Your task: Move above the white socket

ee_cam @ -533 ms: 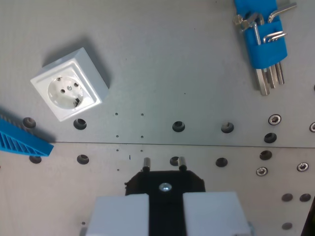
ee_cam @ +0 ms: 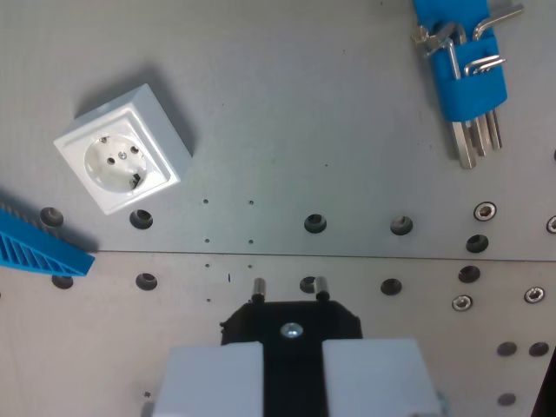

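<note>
The white socket (ee_cam: 123,149) is a square box with a round two-hole face. It lies on the grey metal table at the wrist view's upper left, turned at an angle. My gripper (ee_cam: 292,347) is at the bottom centre, well to the right of and below the socket in the picture. Its two white fingers (ee_cam: 215,373) are shut on a black plug (ee_cam: 292,323) with a centre screw. The plug's two metal pins (ee_cam: 258,287) point toward the table's row of holes.
A blue holder with a set of hex keys (ee_cam: 465,65) lies at the upper right. A blue ribbed plastic part (ee_cam: 39,245) sticks in from the left edge, just below the socket. Rows of holes and screws (ee_cam: 314,223) run across the plate.
</note>
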Controlling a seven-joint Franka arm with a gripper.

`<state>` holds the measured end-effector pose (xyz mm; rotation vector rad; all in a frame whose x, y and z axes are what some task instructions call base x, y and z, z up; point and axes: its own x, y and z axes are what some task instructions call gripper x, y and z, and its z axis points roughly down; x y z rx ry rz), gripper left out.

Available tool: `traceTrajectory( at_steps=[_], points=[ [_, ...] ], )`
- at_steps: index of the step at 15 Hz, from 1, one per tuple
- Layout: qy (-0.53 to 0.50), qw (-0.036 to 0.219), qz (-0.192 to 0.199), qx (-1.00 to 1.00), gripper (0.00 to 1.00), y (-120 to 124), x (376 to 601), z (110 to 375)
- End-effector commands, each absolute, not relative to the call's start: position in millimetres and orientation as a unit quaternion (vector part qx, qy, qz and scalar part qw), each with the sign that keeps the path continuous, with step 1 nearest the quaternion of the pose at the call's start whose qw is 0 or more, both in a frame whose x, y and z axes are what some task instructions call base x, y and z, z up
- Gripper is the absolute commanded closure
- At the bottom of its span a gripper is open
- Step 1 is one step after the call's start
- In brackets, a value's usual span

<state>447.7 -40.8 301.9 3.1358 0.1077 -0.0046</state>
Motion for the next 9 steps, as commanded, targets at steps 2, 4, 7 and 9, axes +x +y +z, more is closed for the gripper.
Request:
traceTrajectory(
  at_steps=[2,4,7,9],
  points=[
    [0.044,0.002,0.0,0.999,1.0,-39,447,300],
    [0.05,0.001,0.002,0.999,1.0,-38,446,297],
    [0.059,0.002,0.008,0.998,1.0,-36,445,293],
    [0.067,0.002,0.015,0.998,1.0,-34,444,289]
  ],
)
